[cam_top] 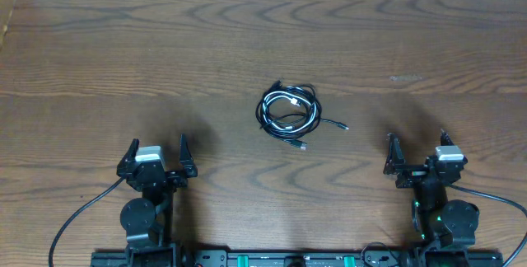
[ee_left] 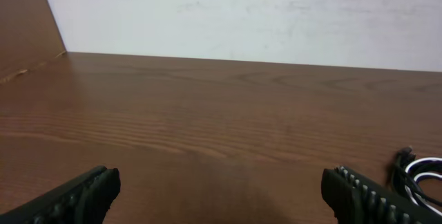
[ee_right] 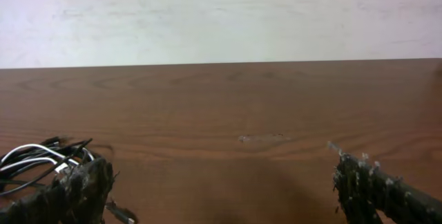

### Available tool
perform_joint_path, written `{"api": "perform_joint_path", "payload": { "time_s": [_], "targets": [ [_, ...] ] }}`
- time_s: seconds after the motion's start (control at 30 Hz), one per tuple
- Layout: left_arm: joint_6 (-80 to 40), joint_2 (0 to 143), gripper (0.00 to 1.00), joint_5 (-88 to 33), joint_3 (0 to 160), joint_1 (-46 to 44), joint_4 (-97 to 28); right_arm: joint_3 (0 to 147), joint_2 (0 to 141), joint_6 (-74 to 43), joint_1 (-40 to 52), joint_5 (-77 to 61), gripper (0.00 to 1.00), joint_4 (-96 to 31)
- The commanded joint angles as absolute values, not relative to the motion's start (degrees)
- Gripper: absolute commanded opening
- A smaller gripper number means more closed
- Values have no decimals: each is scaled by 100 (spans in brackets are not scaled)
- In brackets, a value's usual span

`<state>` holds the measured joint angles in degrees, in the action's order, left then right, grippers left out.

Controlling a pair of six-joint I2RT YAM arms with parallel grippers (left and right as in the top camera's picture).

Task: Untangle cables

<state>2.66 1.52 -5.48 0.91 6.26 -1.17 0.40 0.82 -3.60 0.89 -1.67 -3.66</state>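
Note:
The cables point(cam_top: 289, 112) lie in one small coiled tangle at the middle of the wooden table: black cords with a white one wound in, and two plug ends sticking out to the right and front. The tangle also shows at the right edge of the left wrist view point(ee_left: 421, 175) and at the lower left of the right wrist view point(ee_right: 38, 162). My left gripper point(cam_top: 156, 153) is open and empty near the front left. My right gripper point(cam_top: 418, 152) is open and empty near the front right. Both are well apart from the tangle.
The wooden table point(cam_top: 165, 53) stretches to a white wall point(ee_right: 221, 16) at the back. A brown side panel point(ee_left: 21, 23) stands at the far left. The arms' own thick black cords point(cam_top: 78, 213) trail by the bases at the front edge.

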Motion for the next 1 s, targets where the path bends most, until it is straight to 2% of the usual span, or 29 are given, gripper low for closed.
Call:
{"api": "perform_joint_path", "payload": {
  "time_s": [0.0, 0.3, 0.53, 0.97],
  "targets": [
    [141, 178, 98, -851, 23, 602, -320, 32, 38, -272, 134, -121, 99, -314],
    [-27, 360, 98, -926, 427, 602, -386, 126, 38, -272, 132, -834, 99, -266],
    [-34, 1100, 98, -1959, 1369, 602, -497, 456, 69, -703, 132, -1079, 99, -508],
    [-156, 2711, 98, -2364, 3594, 602, -2202, 1872, 832, -722, 132, -1393, 99, -1584]
  ]
}}
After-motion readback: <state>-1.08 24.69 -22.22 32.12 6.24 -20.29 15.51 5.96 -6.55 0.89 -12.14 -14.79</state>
